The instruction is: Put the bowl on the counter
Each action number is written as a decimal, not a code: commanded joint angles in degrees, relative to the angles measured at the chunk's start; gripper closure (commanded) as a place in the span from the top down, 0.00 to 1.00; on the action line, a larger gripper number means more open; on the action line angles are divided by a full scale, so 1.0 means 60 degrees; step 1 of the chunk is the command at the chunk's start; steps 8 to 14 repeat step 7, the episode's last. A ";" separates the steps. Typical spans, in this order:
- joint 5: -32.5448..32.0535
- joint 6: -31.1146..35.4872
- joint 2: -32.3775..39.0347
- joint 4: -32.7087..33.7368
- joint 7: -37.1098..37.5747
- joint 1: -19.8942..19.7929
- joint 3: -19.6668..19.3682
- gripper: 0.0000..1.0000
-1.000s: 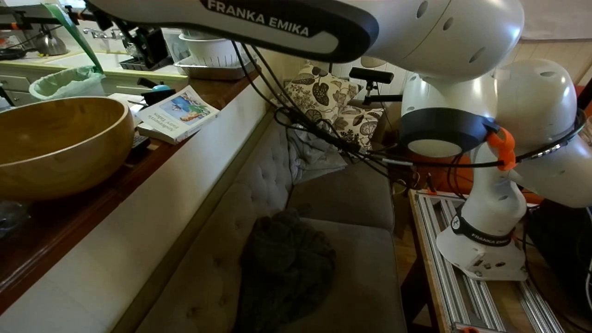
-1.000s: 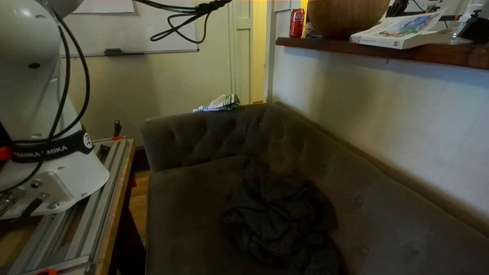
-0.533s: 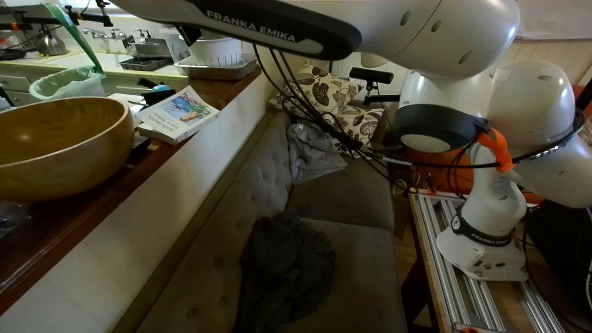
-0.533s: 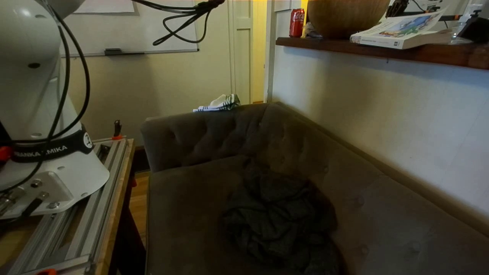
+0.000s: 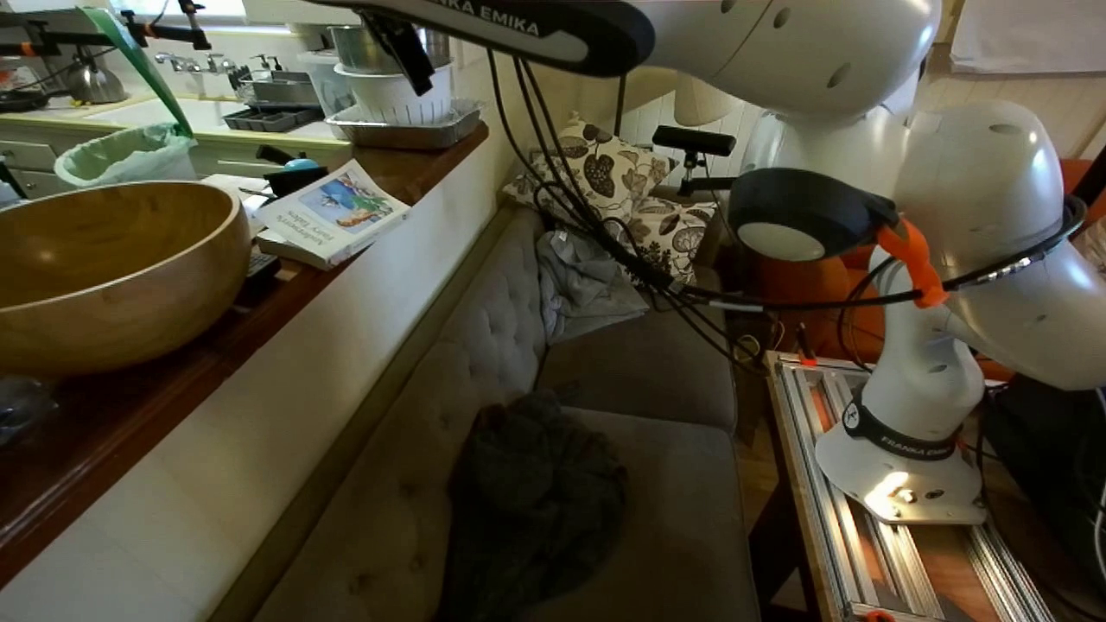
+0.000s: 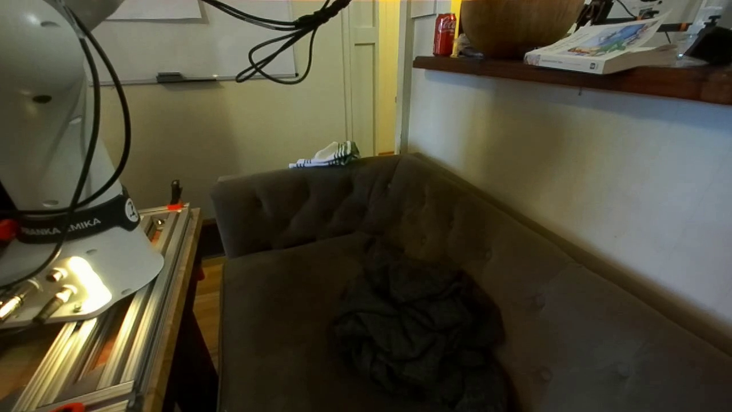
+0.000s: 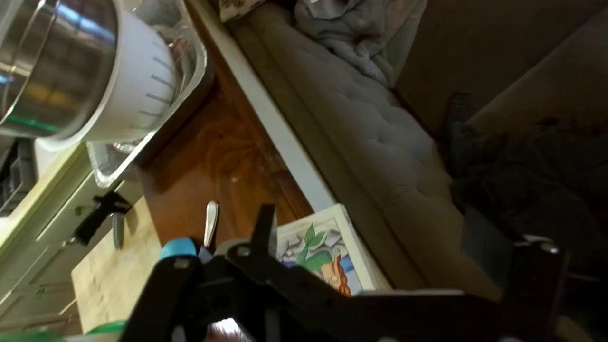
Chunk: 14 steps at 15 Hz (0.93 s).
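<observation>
The wide tan wooden bowl (image 5: 147, 285) sits upright on the brown glossy counter (image 5: 112, 449) at the left of an exterior view. In an exterior view its lower part (image 6: 517, 28) shows at the top, resting on the counter's edge (image 6: 492, 67). The bowl is out of the wrist view. My gripper (image 7: 375, 228) is open there, its fingers wide apart with nothing between them. It hovers above the counter (image 7: 213, 161) and a book. In an exterior view only a black part of the gripper (image 5: 406, 52) shows below the forearm, beyond the book and apart from the bowl.
A white book (image 5: 337, 212) lies near the counter's edge beside the bowl. A metal pot (image 7: 66, 71) and white colander stand in a foil tray (image 7: 199, 61) farther along. A red can (image 6: 444, 34) stands behind the bowl. A tufted sofa (image 5: 639, 501) with a dark blanket lies below.
The forearm and gripper have moved right and up in an exterior view, away from the bowl, uncovering the metal pot. The cables shifted too. Light on the robot base is brighter. The bowl has not moved.
</observation>
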 commanded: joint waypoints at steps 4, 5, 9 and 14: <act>0.0848 -0.1789 -0.0360 -0.0224 0.1036 -0.1383 0.0153 1.00; 0.1089 -0.2066 -0.0372 -0.0206 0.1373 -0.1512 0.0214 1.00; 0.0849 -0.1733 -0.0150 -0.0171 0.0981 -0.1557 0.0043 1.00; 0.0849 -0.1733 -0.0150 -0.0171 0.0981 -0.1557 0.0043 1.00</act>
